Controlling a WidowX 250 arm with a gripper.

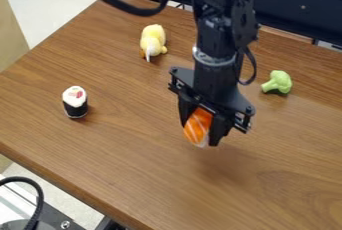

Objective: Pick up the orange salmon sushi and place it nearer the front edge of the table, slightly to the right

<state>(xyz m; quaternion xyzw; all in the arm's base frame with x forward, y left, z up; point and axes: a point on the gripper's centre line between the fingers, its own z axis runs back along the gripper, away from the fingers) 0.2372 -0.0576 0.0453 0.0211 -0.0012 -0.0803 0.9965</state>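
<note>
Salmon sushi piece (198, 127) clamped in the gripper (200, 134)

From here I can see the black fingers (218, 131) closed on either side of the orange-and-white piece, right around the middle of the wooden surface (127, 149). The piece tilts a little, its pale end pointing down, and a soft shadow lies beside it. Over on the left stands a sushi roll (75, 102), white on top and black below. A yellow plush toy (153, 39) sits at the back, just left of centre, and a green broccoli piece (278, 82) lies at the far right.
</note>
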